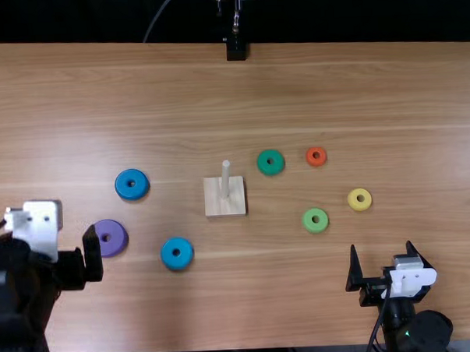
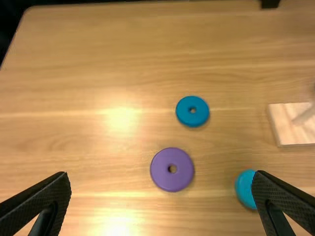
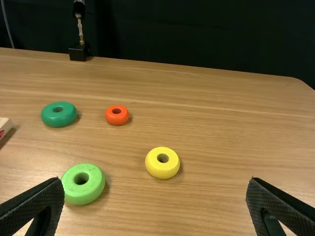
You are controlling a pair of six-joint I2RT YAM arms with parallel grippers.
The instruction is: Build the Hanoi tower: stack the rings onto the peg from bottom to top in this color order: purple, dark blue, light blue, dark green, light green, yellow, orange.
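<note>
- The peg [image 1: 226, 176] stands upright and bare on its square base [image 1: 214, 201], mid-table, well in from every edge.
- Left of it, toward the table's left edge, lie the purple ring [image 1: 117, 237] and two blue rings, one farther [image 1: 132, 194], one nearer the near edge [image 1: 176, 263].
- Those blues look close; mistaking one for the other would spoil the order. The farther one seems the darker.
- Right of the peg lie the dark green ring [image 1: 271, 171], the orange ring [image 1: 316, 161], the light green ring [image 1: 315, 228] and the yellow ring [image 1: 360, 209].
- The left gripper [image 2: 162, 178] is spread wide with nothing in its grasp; the purple ring should go first. An off-centre grip could tilt it and catch the peg's tip.
- The right gripper [image 1: 381, 245] is also wide apart and empty, by the near edge. Crowding the peg together, the arms could clash.
- A low sweep could nudge the base, as nothing visible fastens it.
- The table [image 1: 216, 91] gives broad room toward its far edge and far corners; the black stand [image 1: 236, 49] sits at that edge's middle.
</note>
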